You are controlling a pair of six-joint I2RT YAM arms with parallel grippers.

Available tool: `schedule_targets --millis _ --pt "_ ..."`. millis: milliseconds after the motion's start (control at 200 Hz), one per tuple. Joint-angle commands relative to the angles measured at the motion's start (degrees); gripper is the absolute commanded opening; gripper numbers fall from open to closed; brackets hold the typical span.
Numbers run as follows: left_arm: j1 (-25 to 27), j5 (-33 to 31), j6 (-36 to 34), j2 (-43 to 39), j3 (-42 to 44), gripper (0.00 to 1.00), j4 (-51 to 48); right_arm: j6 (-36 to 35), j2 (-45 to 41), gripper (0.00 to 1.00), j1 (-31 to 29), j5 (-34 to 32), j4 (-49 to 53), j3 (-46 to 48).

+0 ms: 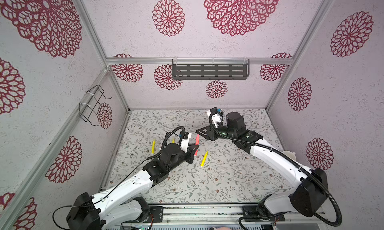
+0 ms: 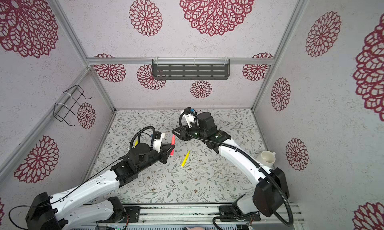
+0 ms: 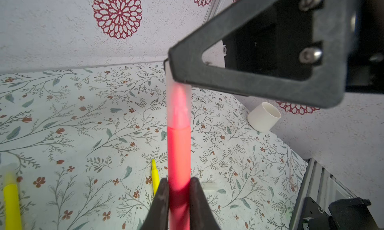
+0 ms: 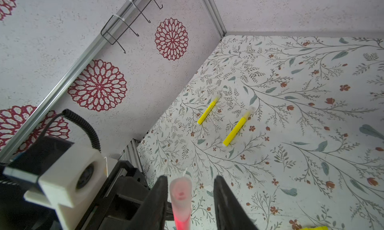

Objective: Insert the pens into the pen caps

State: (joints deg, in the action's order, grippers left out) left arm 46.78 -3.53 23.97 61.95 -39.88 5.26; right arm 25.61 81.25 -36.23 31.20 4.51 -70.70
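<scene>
The left claw (image 3: pixel 178 184) is clenched on the red-pink pen (image 3: pixel 178 152) and holds it up off the counter (image 1: pixel 228 177). A clear cap (image 3: pixel 179 106) sits over the pen's tip. The right claw (image 4: pixel 190 178) is released around that cap, with a gap on each side. The cap looks light, thin and slippery, so pinch it softly at its middle. The pen looks stiff and good to push against.
</scene>
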Motion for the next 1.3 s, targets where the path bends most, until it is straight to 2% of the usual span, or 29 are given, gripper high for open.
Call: schedule_targets --millis 0,285,700,891,1046,1296 --pt "0.7 -0.6 -0.9 -0.5 -1.2 0.0 1.5 0.7 -0.5 0.35 -0.5 -0.5 -2.1 -1.4" --pt "0.7 -1.0 -0.6 -0.2 -1.3 0.0 1.7 0.7 -0.6 0.3 -1.8 0.5 -2.7 -0.1" --pt "0.6 -2.1 -1.3 -0.4 -1.9 0.0 3.5 2.5 -2.7 0.1 -3.5 -0.5 -6.0 5.2" --pt "0.5 -3.4 -2.0 -1.3 -1.9 0.0 6.5 3.1 -3.2 0.08 -5.0 -1.4 -7.3 7.3" --pt "0.2 -3.4 -2.7 -1.9 -2.8 0.0 7.2 3.5 -3.6 0.02 -6.1 -2.0 -7.6 9.4" --pt "-2.9 -1.1 -2.0 -4.4 -2.7 0.0 8.6 3.9 -4.9 0.0 -7.7 -2.8 -8.0 13.2"
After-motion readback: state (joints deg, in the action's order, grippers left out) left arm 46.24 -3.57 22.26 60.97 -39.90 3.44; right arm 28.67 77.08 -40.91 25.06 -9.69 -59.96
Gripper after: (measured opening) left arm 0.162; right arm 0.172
